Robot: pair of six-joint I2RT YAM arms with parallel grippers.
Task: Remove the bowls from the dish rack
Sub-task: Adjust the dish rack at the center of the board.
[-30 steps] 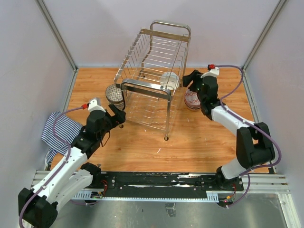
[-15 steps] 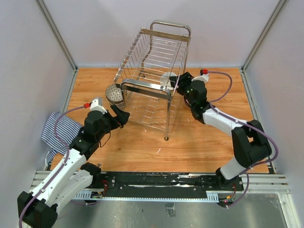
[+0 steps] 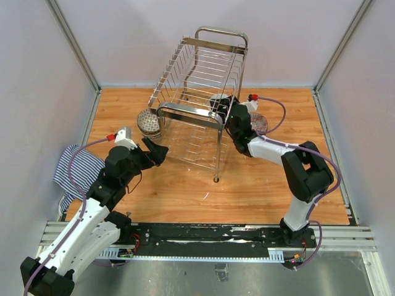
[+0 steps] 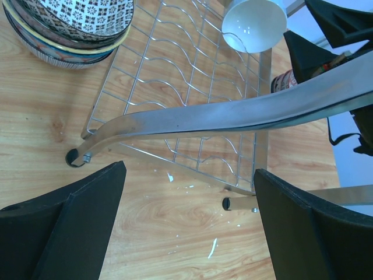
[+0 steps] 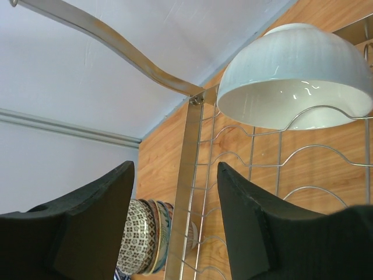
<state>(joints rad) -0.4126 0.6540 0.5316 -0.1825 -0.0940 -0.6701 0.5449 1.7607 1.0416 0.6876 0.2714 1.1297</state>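
The chrome dish rack (image 3: 200,92) stands mid-table. One white bowl (image 5: 291,70) leans rim-down on its wires near the right end; the left wrist view shows the bowl (image 4: 253,23) too. My right gripper (image 3: 224,108) is at the rack's right side, right next to that bowl and covering most of it from above. Its jaws (image 5: 176,166) are open and hold nothing, with the bowl just beyond the fingertips. My left gripper (image 3: 157,151) hovers wide open (image 4: 189,169) over bare wood in front of the rack's near left leg. A stack of patterned bowls (image 3: 148,121) sits on the table left of the rack.
A second stack of reddish bowls (image 3: 260,121) sits on the table right of the rack, behind my right arm. A striped cloth (image 3: 77,172) lies at the left edge. The rack's tubular handle (image 4: 233,114) crosses just ahead of the left fingers.
My right arm swung left from the reddish stack to the rack's right side by the white bowl, its jaws narrowing slightly. The left arm barely shifted.
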